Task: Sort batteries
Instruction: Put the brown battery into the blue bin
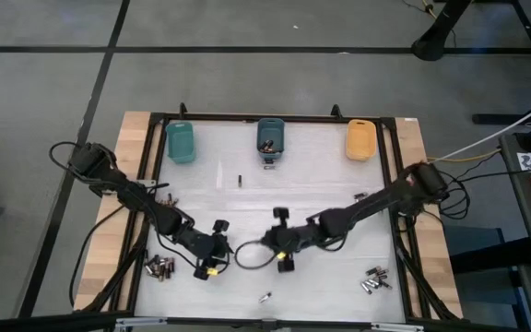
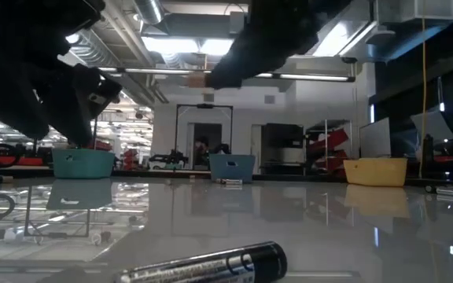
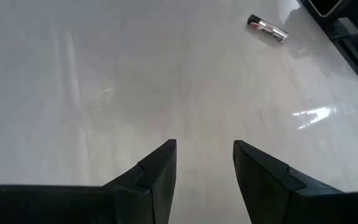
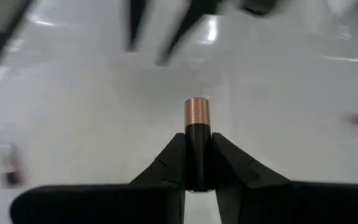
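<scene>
The right gripper (image 4: 197, 163), at the centre of the high view, pinches a small black cylindrical battery with a coppery end (image 4: 197, 140) between its two dark fingers; the left gripper (image 3: 204, 163), lower left of centre, hangs with its fingers spread over bare white tabletop (image 1: 321, 180); loose dark batteries lie in clusters at the lower left (image 1: 159, 267) and lower right (image 1: 373, 279), with single cells at the bottom centre (image 1: 265, 297) and upper centre (image 1: 240, 179); along the top sit a teal rounded plastic bin (image 1: 181, 141), a blue rounded bin (image 1: 270, 136) and an orange rounded bin (image 1: 360, 139).
</scene>
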Motion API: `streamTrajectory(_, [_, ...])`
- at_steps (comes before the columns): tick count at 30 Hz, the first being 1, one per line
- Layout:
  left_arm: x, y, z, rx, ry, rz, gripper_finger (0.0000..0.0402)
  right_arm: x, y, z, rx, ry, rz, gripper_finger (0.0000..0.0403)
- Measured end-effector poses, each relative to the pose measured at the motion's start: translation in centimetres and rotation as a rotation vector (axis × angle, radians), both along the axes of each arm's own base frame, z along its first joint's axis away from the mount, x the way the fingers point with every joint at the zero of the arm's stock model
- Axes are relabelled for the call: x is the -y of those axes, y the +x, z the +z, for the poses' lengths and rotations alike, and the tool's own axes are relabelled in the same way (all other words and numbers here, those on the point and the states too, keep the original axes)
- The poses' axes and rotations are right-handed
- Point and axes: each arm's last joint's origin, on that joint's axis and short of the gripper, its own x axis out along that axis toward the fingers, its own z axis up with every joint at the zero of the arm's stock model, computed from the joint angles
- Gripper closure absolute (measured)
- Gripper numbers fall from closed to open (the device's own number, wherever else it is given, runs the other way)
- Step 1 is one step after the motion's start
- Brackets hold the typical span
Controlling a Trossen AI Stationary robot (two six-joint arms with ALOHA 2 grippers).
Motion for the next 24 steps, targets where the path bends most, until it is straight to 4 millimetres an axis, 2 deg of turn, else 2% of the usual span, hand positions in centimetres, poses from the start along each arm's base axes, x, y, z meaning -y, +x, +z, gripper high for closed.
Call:
streamTrajectory(4, [-0.4, 0.3, 0.1, 0.037, 0.069, -0.006, 0.0254, 5.0, 0.7, 1.7, 0.019, -0.007, -0.106, 0.0354])
streamTrajectory(7, [-0.9, 0.6, 0.1, 0.037, 0.083, 0.006, 0.0254, 10.6, 1.2, 2.8, 0.055, 0.024, -0.224, 0.0354])
streamTrajectory(10, [-1.0, 0.6, 0.1, 0.026, 0.044, 0.05, 0.0254, 16.7, 1.2, 2.7, 0.052, 0.088, -0.392, 0.0354])
streamTrajectory(14, [-0.3, 0.2, 0.1, 0.016, -0.018, 0.107, 0.0254, 23.5, 0.2, 2.4, 0.066, 0.184, -0.577, 0.0354])
streamTrajectory(19, [0.3, -0.2, 0.1, 0.059, 0.063, 0.081, 0.0254, 29.0, -1.4, 1.3, 0.059, 0.298, -0.73, 0.0354])
streamTrajectory(22, [-0.2, 0.2, 0.3, 0.105, 0.159, 0.075, 0.0254, 31.3, -1.8, 0.1, 0.049, 0.372, -0.746, 0.0354])
streamTrajectory(24, [-0.9, 0.8, 0.5, 0.13, 0.177, 0.105, 0.0254, 32.0, -1.7, -1.0, 0.025, 0.388, -0.741, 0.0354])
